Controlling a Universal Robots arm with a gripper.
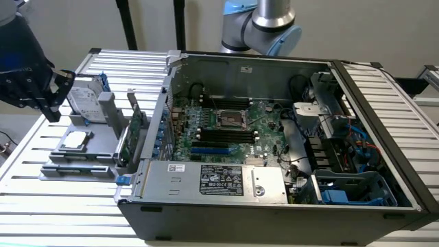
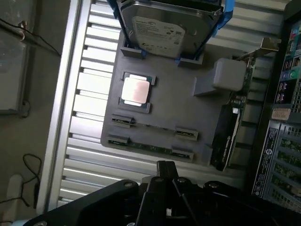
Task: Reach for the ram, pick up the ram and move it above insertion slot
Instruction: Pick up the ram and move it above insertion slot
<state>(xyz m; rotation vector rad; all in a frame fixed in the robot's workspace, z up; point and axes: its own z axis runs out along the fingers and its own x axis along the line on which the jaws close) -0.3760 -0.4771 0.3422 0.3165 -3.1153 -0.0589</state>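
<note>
on the grey tray (image 2: pixel 164 101), in its outermost holder row, we find the ram (image 2: pixel 150 147). it lies flat and lengthwise between two end clips, a thin green strip. a second, like row runs just beside it toward the chip; whether that one holds a stick we cannot tell. the ram is neither gripped nor lifted.

the gripper (image 2: pixel 165 165) hangs over the tray's edge near the ram, its jaws clenched together with nothing between them. we see no contact with the ram. in the exterior view the gripper (image 1: pixel 49 105) stands at the exterior view's left, just beside the hard drive (image 1: pixel 86 100).

the slot (image 1: pixel 226 135) is one of several parallel black sockets on the board (image 1: pixel 264 116) inside the open case (image 1: pixel 274 206), next to the square processor socket (image 1: pixel 230 118). which of the sockets is meant we cannot tell. it lies well apart from ram and gripper.

further out on the tray we note a square chip (image 2: pixel 136 89) near the ram rows. the hard drive is propped at the far end, and a card (image 2: pixel 230 136) stands on edge on the side nearest the case. tray and case rest on a slatted table (image 1: pixel 55 216). the arm (image 1: pixel 264 25) rises behind the case.
</note>
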